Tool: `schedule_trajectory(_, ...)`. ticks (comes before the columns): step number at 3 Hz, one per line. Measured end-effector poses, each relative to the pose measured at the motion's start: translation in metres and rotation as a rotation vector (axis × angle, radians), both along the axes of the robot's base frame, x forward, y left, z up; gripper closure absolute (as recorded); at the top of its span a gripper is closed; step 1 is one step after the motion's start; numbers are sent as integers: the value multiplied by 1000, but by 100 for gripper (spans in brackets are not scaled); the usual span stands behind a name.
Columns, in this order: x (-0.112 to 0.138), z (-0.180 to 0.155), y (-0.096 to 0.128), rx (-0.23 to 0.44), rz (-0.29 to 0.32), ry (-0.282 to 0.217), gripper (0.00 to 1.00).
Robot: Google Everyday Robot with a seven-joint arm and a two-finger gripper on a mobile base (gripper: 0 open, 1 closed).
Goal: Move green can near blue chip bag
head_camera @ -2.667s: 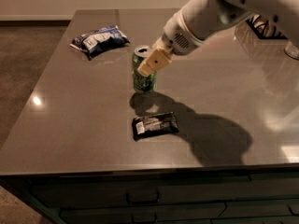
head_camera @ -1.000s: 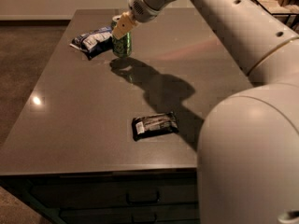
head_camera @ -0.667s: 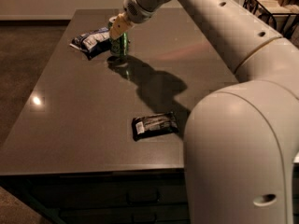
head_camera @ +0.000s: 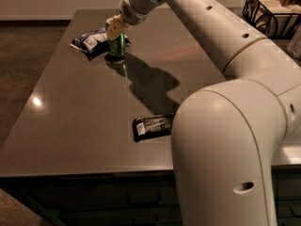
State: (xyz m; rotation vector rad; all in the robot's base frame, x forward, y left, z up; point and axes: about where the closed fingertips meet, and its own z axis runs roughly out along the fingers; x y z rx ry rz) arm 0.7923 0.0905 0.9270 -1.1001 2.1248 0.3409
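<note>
Far across the worktop (head_camera: 70,126) the end effector (head_camera: 115,28) is releasing the green can (head_camera: 118,46) just beside the blue chip bag (head_camera: 89,40), and a bumpy let-go might tip it.

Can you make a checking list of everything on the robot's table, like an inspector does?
Surface: dark, shiny table with one bright spot of light near its left side.
Job's things: green can standing upright at the far end, right beside the blue chip bag; I cannot tell if they touch.
Clutter: flat black packet with a white end, lying near the front edge.
Grippers: the hand is at the top of the green can, on the long white arm.
Cables: nothing seen.
Surroundings: wire basket at the far right; brown floor on the left.
</note>
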Motion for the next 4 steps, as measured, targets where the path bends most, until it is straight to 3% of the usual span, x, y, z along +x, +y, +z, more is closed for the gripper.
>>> schedule_trajectory(2,4,-7,10,-4,13,-7,16)
schedule_trajectory(3,4,-11,12,-5,16,-3,0)
schedule_trajectory(4,4,-11,12,-5,17,-2,0)
